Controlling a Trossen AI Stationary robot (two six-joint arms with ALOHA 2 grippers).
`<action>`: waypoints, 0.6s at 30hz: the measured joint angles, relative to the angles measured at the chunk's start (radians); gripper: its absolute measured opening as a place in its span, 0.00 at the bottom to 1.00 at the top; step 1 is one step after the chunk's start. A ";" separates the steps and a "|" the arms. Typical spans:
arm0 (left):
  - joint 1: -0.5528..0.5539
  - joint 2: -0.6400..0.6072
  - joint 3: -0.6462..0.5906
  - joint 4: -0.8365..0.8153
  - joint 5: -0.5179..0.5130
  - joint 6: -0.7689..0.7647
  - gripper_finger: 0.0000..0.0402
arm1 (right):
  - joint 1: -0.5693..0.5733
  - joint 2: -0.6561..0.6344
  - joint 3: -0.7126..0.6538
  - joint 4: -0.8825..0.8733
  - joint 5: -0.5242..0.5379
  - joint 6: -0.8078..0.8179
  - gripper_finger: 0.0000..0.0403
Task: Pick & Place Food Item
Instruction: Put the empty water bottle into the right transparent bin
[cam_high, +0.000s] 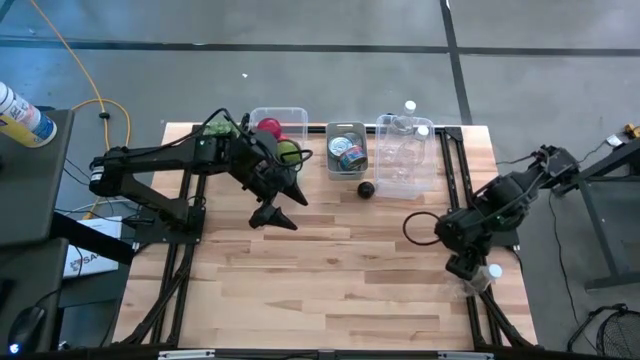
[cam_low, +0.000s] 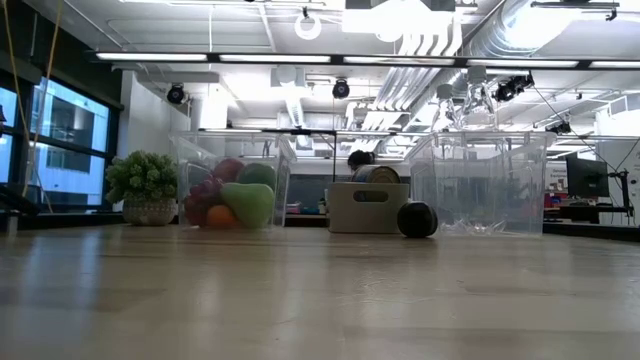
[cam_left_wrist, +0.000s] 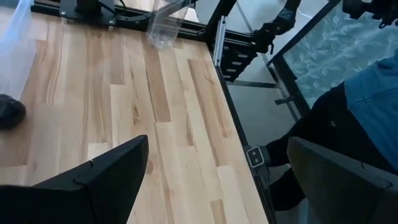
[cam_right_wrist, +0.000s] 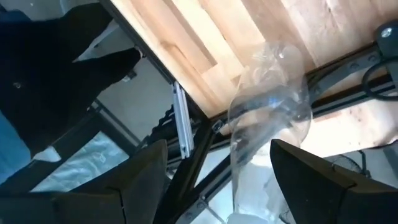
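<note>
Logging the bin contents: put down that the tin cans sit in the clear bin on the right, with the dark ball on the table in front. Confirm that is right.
Not quite. The tin cans sit in the grey middle bin, as the high view shows. The clear bin on the right holds clear bottles. The dark ball does lie on the table in front.

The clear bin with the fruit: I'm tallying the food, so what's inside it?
The clear bin holds a green pear-like fruit, an orange one, and dark red pieces. Anything behind those is hidden.
</note>
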 joint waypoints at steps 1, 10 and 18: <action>0.000 0.000 0.000 0.000 0.000 0.000 0.93 | 0.000 0.000 0.000 0.000 -0.013 0.002 0.68; 0.000 0.000 0.000 0.001 0.001 -0.001 0.93 | 0.015 0.002 -0.011 0.000 -0.020 0.071 0.65; 0.000 0.000 0.000 0.001 0.016 -0.006 0.93 | 0.015 0.002 -0.011 0.001 0.008 0.063 0.60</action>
